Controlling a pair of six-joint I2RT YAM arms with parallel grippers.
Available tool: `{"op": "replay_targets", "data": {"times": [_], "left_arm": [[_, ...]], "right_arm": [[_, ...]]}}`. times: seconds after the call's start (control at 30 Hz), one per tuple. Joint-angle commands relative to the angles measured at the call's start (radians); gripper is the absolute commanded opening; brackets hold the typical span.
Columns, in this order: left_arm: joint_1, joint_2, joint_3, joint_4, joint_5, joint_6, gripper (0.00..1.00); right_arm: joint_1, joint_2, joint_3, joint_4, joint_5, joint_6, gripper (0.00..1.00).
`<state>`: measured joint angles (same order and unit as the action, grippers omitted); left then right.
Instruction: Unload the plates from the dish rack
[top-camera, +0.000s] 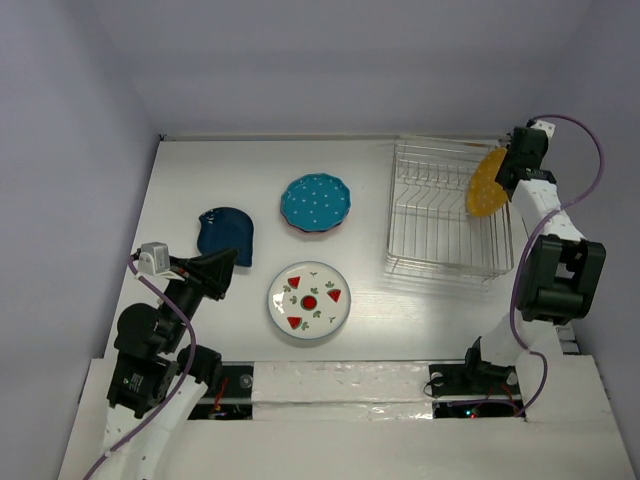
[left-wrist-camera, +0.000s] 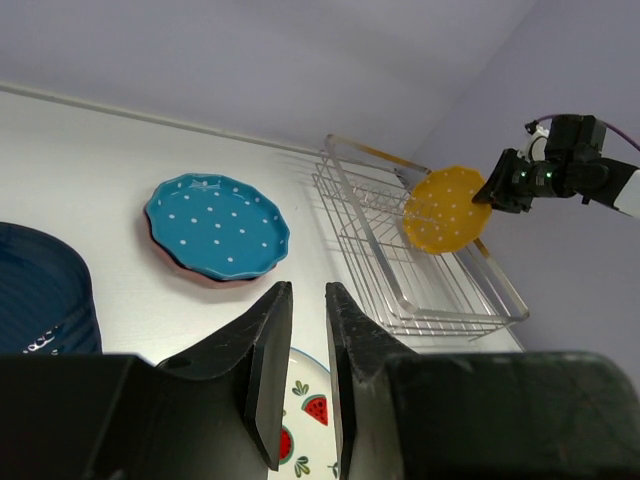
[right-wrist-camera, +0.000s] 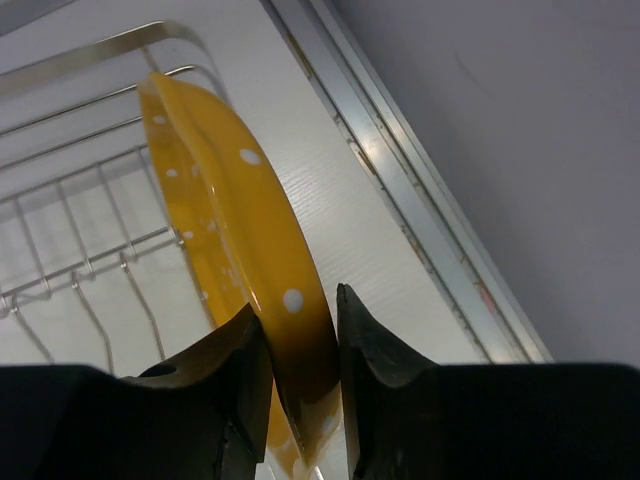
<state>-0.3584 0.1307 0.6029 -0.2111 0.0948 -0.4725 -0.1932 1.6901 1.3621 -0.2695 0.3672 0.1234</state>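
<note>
The orange-yellow dotted plate (top-camera: 484, 186) stands on edge at the right end of the wire dish rack (top-camera: 445, 268). My right gripper (top-camera: 505, 172) is shut on its rim; in the right wrist view both fingers (right-wrist-camera: 375, 345) press the plate (right-wrist-camera: 220, 190). On the table lie the dark blue plate (top-camera: 226, 235), the white plate with red fruit (top-camera: 309, 299), and the teal dotted plate (top-camera: 315, 202) stacked on a pink one (left-wrist-camera: 185, 268). My left gripper (top-camera: 228, 272) hovers between the blue and fruit plates, its jaws slightly open (left-wrist-camera: 309, 287) and holding nothing.
Apart from the orange plate, the rack's slots (left-wrist-camera: 420, 300) show no plates. The back wall runs close behind the rack, and a metal table edge strip (right-wrist-camera: 420, 200) lies just to its right. Both arm bases sit at the near edge.
</note>
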Motion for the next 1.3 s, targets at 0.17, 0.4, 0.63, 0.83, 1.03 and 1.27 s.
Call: {"op": "replay_targets", "data": {"times": [0.17, 0.4, 0.63, 0.83, 1.03, 1.27], "left_arm": [[-0.005, -0.002, 0.037, 0.032, -0.001, 0.006, 0.18], [-0.005, -0.002, 0.038, 0.029, -0.003, 0.006, 0.18], [-0.005, 0.003, 0.038, 0.029, -0.006, 0.006, 0.18], [-0.005, 0.001, 0.037, 0.027, -0.012, 0.003, 0.18], [-0.005, 0.007, 0.037, 0.026, -0.015, 0.003, 0.18], [-0.005, 0.009, 0.038, 0.027, -0.018, 0.003, 0.18]], "right_arm": [[-0.003, -0.095, 0.071, 0.004, 0.074, -0.069, 0.0], [0.075, -0.156, 0.111, 0.006, 0.14, -0.24, 0.0], [0.146, -0.201, 0.098, 0.085, 0.274, -0.301, 0.0], [0.167, -0.273, 0.152, 0.067, 0.291, -0.208, 0.0], [0.167, -0.34, 0.229, -0.006, 0.182, -0.064, 0.0], [0.167, -0.395, 0.204, -0.033, 0.025, 0.062, 0.0]]}}
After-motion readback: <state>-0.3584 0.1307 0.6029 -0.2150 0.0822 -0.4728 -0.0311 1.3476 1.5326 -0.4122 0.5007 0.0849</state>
